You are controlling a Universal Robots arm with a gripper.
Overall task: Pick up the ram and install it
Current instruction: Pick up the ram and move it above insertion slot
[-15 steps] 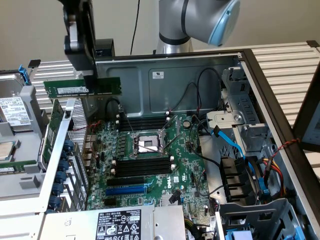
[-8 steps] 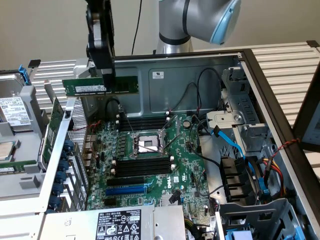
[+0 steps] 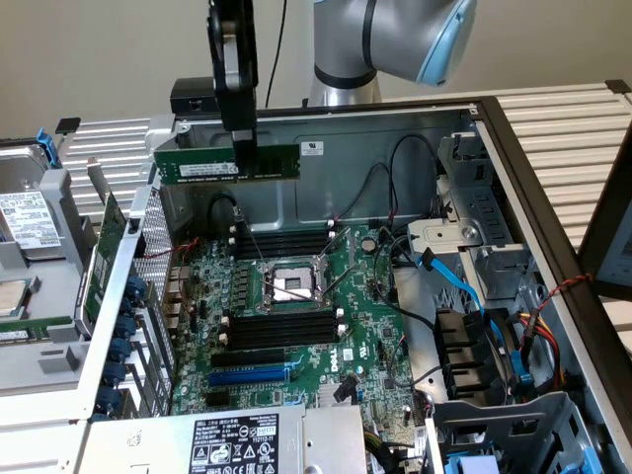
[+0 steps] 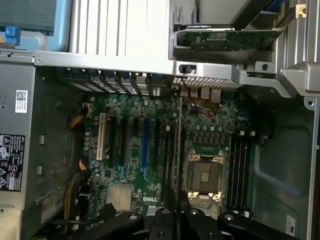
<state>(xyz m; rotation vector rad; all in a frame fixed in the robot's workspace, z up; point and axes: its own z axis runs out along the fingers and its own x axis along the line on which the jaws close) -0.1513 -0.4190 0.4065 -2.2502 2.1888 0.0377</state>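
Claw (image 3: 244,150) is pinching the ram (image 3: 193,168) near the middle, its fingers closed on the green stick's upper edge. The stick hangs level in the air, white label facing out, above the open case (image 3: 296,202) and clear of the board (image 3: 370,326) below. Down on the board, black slots (image 3: 281,243) lie in banks on either side of the bare socket (image 3: 293,286). A blue slot (image 3: 247,377) sits just beside one bank.

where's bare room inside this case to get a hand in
Bare metal panel between the far memory slots and the case rim, under the held ram. Crowded at the exterior view's right: blue and black cables.
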